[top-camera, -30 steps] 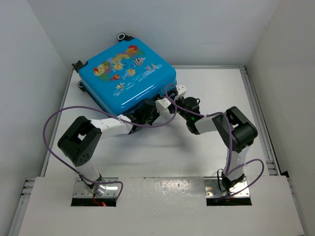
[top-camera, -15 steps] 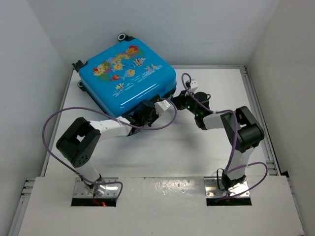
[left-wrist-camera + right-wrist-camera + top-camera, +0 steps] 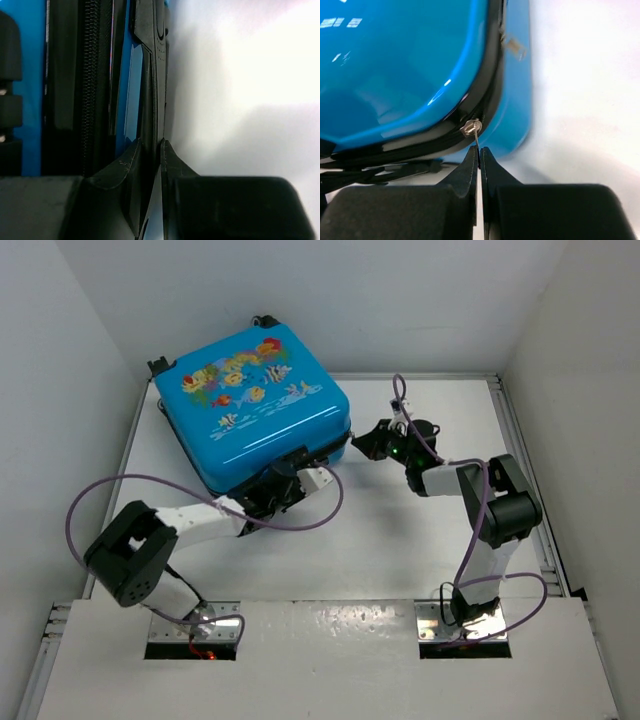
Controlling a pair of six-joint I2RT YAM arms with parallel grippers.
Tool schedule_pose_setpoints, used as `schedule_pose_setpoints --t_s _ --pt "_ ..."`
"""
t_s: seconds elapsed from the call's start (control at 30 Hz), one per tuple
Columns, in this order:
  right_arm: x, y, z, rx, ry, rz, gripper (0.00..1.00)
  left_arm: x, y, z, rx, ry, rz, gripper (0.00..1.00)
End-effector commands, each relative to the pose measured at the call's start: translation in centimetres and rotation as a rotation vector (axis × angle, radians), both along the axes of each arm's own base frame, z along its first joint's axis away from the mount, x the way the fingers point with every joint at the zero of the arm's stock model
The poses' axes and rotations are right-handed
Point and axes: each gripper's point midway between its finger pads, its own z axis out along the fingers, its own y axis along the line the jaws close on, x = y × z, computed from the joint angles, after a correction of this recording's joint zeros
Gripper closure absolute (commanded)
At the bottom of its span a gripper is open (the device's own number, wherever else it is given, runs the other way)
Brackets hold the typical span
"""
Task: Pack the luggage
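Observation:
The luggage (image 3: pixel 250 400), a bright-blue suitcase with fish prints, lies closed at the back left of the table. My left gripper (image 3: pixel 285 472) sits at its near edge, shut on the case's black handle (image 3: pixel 152 75); the zipper trim (image 3: pixel 90 85) runs beside it. My right gripper (image 3: pixel 362 443) is at the case's right corner, shut on the thin metal zipper pull (image 3: pixel 477 139), whose silver slider (image 3: pixel 470 127) sits on the black zipper band of the blue shell (image 3: pixel 395 60).
White walls enclose the table on the left, back and right. The raised table rim (image 3: pixel 510 430) runs along the right side. Purple cables (image 3: pixel 110 490) loop off both arms above the tabletop.
The suitcase has turned slightly. My right gripper moved right and back along its corner. My left arm swung left, staying on the near edge.

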Motion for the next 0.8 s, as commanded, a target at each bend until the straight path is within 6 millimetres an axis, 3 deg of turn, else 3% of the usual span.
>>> schedule_pose_setpoints --t_s 0.0,0.17,0.27,0.33,0.67,0.73,0.77 --pt "2.6 -2.7 2.1 0.024 -0.057 -0.091 1.0 -6.2 9.4 -5.5 0.367 0.199 0.041 1.0" --pt "1.8 -2.0 2.9 0.095 -0.032 0.009 1.0 -7.8 13.0 -6.0 0.471 0.197 -0.006 1.0" --pt "2.2 -2.0 3.3 0.092 -0.048 0.022 1.0 -7.7 14.3 -5.7 0.493 0.18 -0.004 1.0" --pt "2.4 -1.9 2.3 0.085 -0.025 0.024 1.0 -7.8 15.1 -6.1 0.506 0.196 0.0 1.0" --pt "8.1 -1.8 1.3 0.02 -0.072 -0.084 1.0 -6.6 15.0 -6.2 0.527 0.21 -0.013 1.0" --pt "9.2 -1.9 1.4 0.014 -0.083 -0.111 1.0 -6.4 14.9 -6.2 0.527 0.21 -0.013 1.0" --pt "10.1 -1.9 2.5 0.018 -0.11 -0.118 1.0 -6.4 14.8 -6.3 0.521 0.213 -0.019 1.0"
